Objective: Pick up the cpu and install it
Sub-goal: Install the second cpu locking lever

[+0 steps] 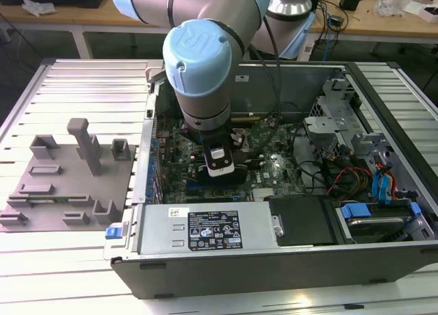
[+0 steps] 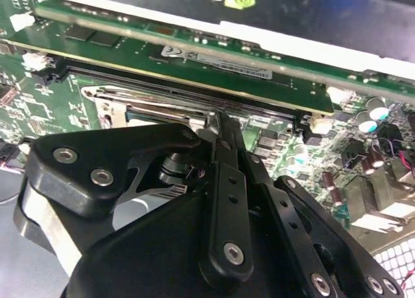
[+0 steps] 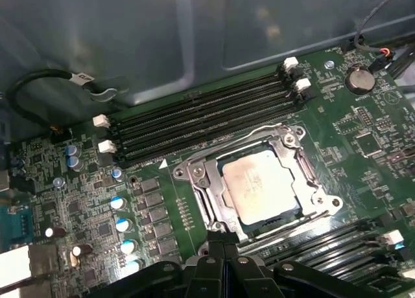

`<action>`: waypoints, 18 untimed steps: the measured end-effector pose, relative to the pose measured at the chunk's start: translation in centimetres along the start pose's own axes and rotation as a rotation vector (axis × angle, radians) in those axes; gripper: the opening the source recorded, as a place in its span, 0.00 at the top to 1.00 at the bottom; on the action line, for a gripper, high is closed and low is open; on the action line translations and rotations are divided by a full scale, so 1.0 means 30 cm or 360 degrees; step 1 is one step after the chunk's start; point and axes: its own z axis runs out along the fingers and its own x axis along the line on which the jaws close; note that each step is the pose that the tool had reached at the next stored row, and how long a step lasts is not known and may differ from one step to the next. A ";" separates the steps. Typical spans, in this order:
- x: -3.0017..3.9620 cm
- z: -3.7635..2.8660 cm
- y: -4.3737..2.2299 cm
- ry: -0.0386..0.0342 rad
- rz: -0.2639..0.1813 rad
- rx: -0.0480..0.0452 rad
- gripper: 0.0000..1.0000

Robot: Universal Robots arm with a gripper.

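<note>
The cpu (image 3: 262, 184), a flat silvery square with a smudged top, sits in its socket frame (image 3: 201, 181); the gripper's (image 3: 224, 249) fingers are together, holding nothing.

The cpu (image 3: 264, 184), a square chip with a silvery-grey top, sits inside the socket frame (image 3: 256, 181) on the green motherboard (image 3: 149, 201). Four long black memory slots (image 3: 201, 113) with white end clips run just beside the frame, between it and the grey case wall (image 3: 194, 32). The black gripper (image 3: 220, 262) hangs just beside the frame's near edge, its fingers drawn together.
</note>
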 end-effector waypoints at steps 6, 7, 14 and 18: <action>0.002 -0.081 0.032 -0.0007 0.0003 0.0018 0.89; 0.001 -0.095 0.037 -0.0010 0.0003 0.0026 0.89; -0.018 -0.124 0.066 -0.0072 -0.0017 0.0216 0.89; -0.081 -0.108 0.106 -0.0068 -0.0016 0.0218 0.89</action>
